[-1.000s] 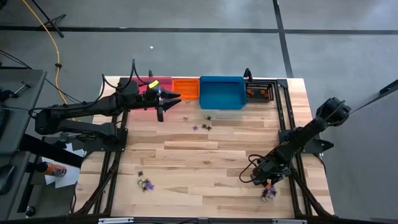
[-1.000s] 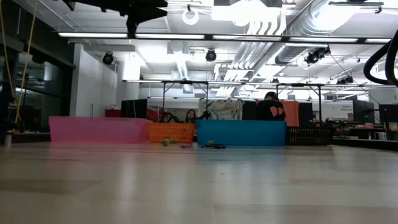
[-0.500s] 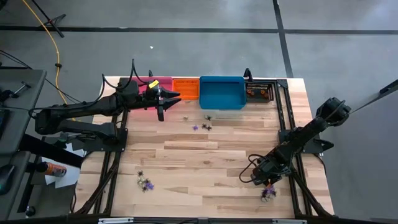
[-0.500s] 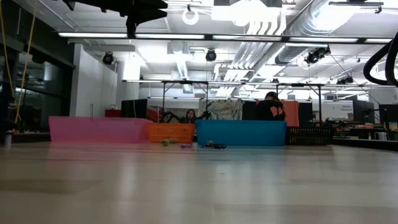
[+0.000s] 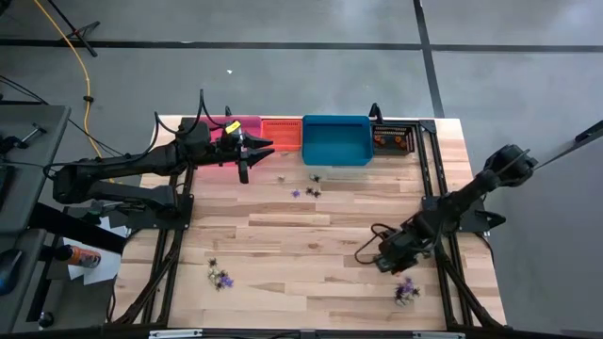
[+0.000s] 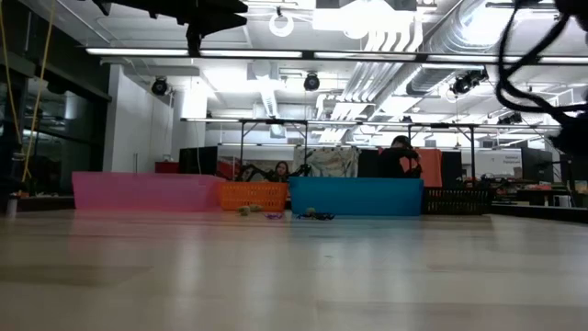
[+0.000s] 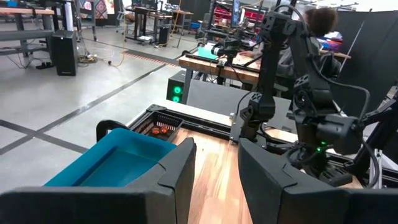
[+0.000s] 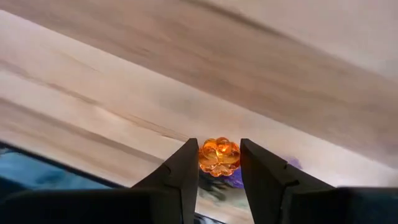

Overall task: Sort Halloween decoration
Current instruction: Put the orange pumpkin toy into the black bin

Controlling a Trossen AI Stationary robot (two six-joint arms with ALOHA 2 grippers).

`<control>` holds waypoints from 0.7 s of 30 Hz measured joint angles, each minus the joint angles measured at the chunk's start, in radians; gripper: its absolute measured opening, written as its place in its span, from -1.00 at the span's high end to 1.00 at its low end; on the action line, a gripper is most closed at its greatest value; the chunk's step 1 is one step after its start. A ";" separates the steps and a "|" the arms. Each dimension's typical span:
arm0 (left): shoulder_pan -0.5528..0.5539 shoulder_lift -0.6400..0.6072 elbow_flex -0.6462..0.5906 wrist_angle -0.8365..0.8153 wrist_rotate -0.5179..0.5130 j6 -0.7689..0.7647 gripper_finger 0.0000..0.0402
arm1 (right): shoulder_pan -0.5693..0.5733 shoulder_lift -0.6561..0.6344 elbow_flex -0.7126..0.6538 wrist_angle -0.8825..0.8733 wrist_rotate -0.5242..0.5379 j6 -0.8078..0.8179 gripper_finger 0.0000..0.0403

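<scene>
The right claw [image 8: 217,171] is clamped on a small orange trinket [image 8: 219,155], pinched between its two fingers and lifted just clear of the tabletop [image 5: 311,245]; in the high view that claw [image 5: 388,259] sits at about 4 o'clock on the tabletop, just beside the purple cluster [image 5: 406,290] near the front edge. Keep the grip steady and raise the claw further before you traverse, because the trinket is tiny and seated only at the fingertips. Carry it toward the black basket at 1 o'clock, at the right end of the back row beside the blue bin [image 5: 336,138]; judged by the orange trinkets already in it, that is the likely destination. Route the path to the right of the loose trinkets [image 5: 307,187] lying just in front of the blue bin, and above the black basket's wall. The left claw [image 5: 247,157] hangs near the pink bin at 11 o'clock with its fingers apart and nothing between them; keep well apart from it on approach. More trinkets [image 5: 220,277] wait at 7 o'clock.
</scene>
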 joint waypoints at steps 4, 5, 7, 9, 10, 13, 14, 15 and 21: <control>0.000 0.000 0.000 0.000 -0.001 0.000 0.46 | -0.054 -0.066 0.000 0.000 0.084 -0.052 0.49; 0.000 0.000 0.000 0.000 -0.001 0.000 0.46 | -0.069 -0.089 0.000 0.000 0.113 -0.069 0.49; 0.000 0.000 0.000 0.000 -0.001 0.000 0.46 | -0.107 -0.139 0.000 0.000 0.183 -0.097 0.49; 0.000 0.000 0.000 0.001 -0.001 0.000 0.46 | -0.151 -0.204 0.000 0.001 0.258 -0.137 0.49; 0.000 0.000 0.000 0.001 -0.001 0.000 0.46 | -0.176 -0.239 0.000 0.002 0.300 -0.160 0.49; 0.000 0.000 0.000 0.001 -0.001 0.000 0.46 | -0.263 -0.344 0.000 0.016 0.400 -0.257 0.49; 0.000 0.000 0.000 0.001 -0.001 -0.002 0.46 | -0.296 -0.376 0.000 0.034 0.424 -0.294 0.49; 0.000 0.000 0.000 0.001 -0.001 -0.002 0.46 | -0.329 -0.404 0.000 0.060 0.445 -0.338 0.49; 0.000 0.000 0.000 0.001 -0.001 -0.018 0.46 | -0.552 -0.477 0.000 0.337 0.457 -0.596 0.49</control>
